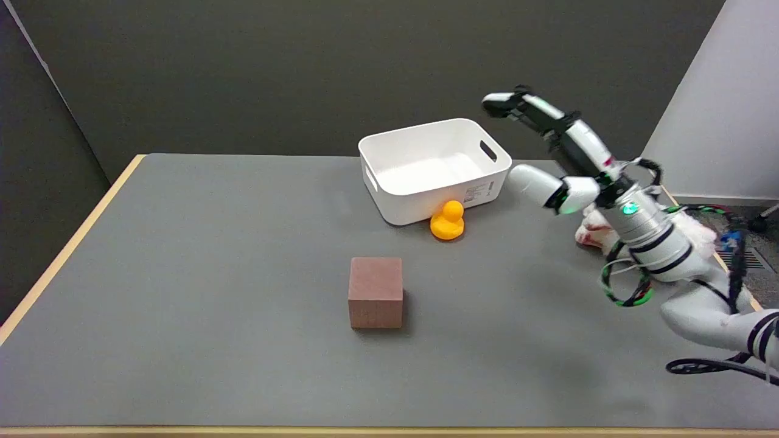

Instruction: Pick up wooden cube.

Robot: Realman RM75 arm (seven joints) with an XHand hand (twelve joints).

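Observation:
A brown wooden cube [375, 292] stands alone on the grey table [213, 274], a little in front of the middle. My right hand [563, 152] hangs in the air at the right, well apart from the cube and higher than it. Its fingers are spread and stretched toward the upper left, and nothing is in them. The white arm reaches in from the lower right.
A white plastic bin [435, 167] with handle slots stands at the back, beyond the cube. An orange toy duck [448, 221] sits against the bin's front wall. A white and pink soft thing [593, 231] lies behind my wrist near the table's right edge.

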